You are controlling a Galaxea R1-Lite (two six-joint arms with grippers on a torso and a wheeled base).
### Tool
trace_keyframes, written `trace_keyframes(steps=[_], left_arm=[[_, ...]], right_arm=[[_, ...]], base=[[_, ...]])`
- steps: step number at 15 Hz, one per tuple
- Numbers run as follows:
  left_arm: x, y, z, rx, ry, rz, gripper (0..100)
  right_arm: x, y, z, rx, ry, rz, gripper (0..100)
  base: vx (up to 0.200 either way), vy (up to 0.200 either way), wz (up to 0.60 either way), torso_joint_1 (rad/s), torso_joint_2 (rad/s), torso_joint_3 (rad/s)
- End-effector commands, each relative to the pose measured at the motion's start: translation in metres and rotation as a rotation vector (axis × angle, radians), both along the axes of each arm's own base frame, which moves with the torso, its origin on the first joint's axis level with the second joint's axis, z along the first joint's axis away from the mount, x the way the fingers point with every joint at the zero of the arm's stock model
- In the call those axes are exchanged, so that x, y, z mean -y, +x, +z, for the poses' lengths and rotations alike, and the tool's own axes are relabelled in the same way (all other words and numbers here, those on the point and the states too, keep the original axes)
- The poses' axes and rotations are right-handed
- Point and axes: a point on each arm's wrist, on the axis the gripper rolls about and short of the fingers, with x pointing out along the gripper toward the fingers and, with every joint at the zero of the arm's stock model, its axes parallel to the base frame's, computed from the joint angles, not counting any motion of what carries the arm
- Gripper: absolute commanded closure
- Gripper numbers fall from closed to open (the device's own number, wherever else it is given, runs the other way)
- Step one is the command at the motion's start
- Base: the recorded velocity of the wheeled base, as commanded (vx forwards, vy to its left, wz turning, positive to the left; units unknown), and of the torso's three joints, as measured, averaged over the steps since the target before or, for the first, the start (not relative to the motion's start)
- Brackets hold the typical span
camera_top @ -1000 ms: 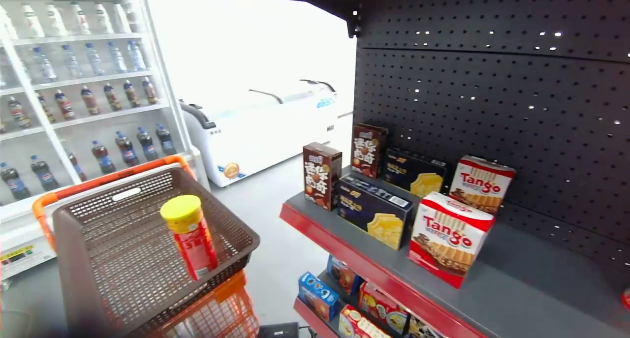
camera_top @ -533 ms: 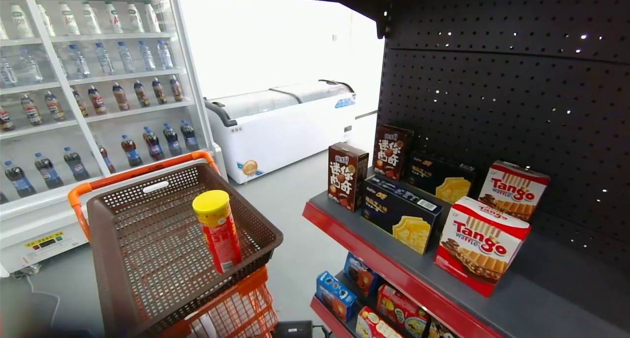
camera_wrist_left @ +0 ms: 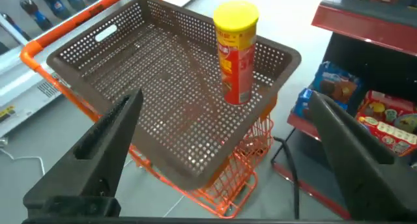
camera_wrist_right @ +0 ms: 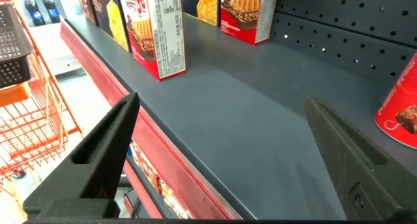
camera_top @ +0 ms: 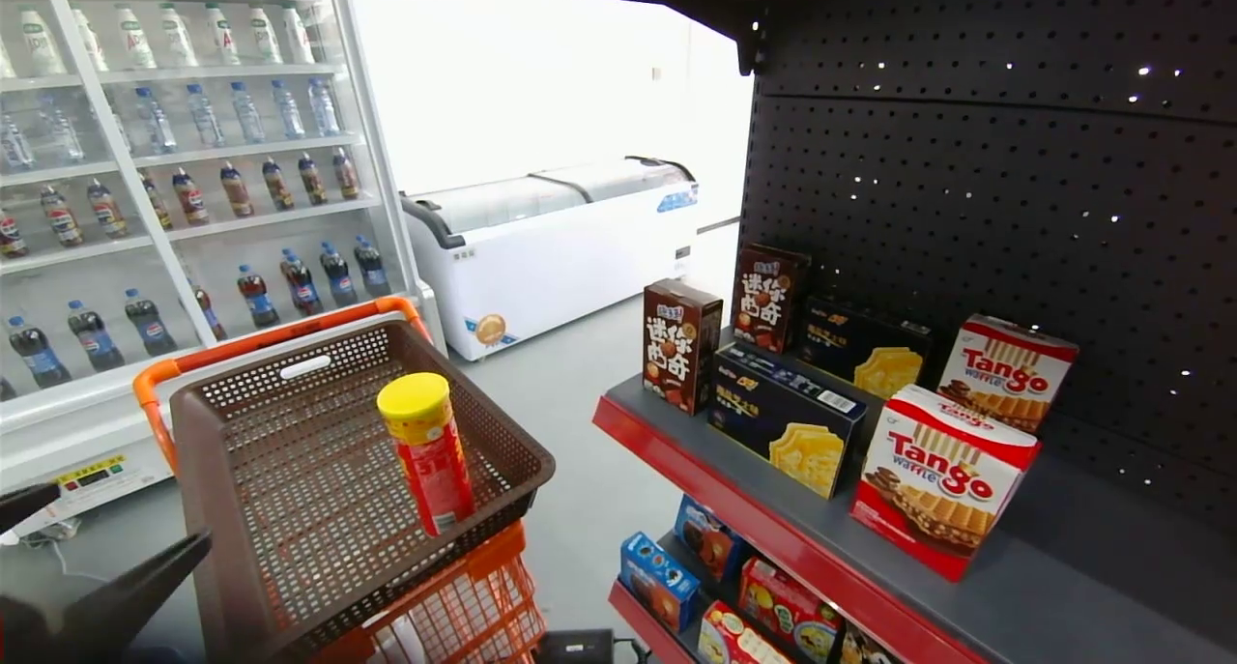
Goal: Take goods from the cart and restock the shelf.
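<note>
Standing upright in the brown basket of the orange cart, the red canister with its yellow lid is close to the basket corner nearest the shelf. The left gripper is outside the basket's opposite rim, its two dark fingers parted and holding nothing. On the shelf's grey board, brown boxes, dark blue boxes and red-and-white wafer boxes stand in pairs. One of each is near the red front edge and its twin is behind it by the pegboard back.

From the left wrist, the left gripper points toward the basket from outside its rim, released and wide, with nothing grasped. The canister stands beyond it by the basket's corner on the shelf side.

From the right wrist, the right gripper hangs over a bare stretch of the shelf board, fingers spread and empty. One wafer box stands near the red front edge. A red container stands on the board farther along, near the pegboard.
</note>
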Motion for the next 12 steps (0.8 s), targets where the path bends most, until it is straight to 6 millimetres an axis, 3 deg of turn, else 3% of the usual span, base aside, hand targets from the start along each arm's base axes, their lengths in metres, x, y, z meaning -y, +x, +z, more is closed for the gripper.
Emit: trace_keyframes(steps=[1, 3, 6, 12], left_arm=[[0.005, 0.087, -0.019, -0.136, 0.031, -0.015, 0], [0.006, 0.112, -0.032, -0.142, 0.031, -0.017, 0], [0.009, 0.134, -0.059, -0.236, 0.036, -0.024, 0], [0.014, 0.185, -0.102, -0.210, 0.032, -0.040, 0]], right_arm=[[0.000, 0.000, 0.000, 0.000, 0.000, 0.001, 0], [0.000, 0.000, 0.000, 0.000, 0.000, 0.001, 0], [0.000, 0.000, 0.000, 0.000, 0.000, 0.001, 0], [0.000, 0.000, 0.000, 0.000, 0.000, 0.001, 0]], base=[[0.000, 0.000, 0.00, 0.000, 0.00, 0.000], [0.000, 0.000, 0.00, 0.000, 0.00, 0.000], [0.000, 0.000, 0.00, 0.000, 0.00, 0.000], [0.000, 0.000, 0.00, 0.000, 0.00, 0.000]])
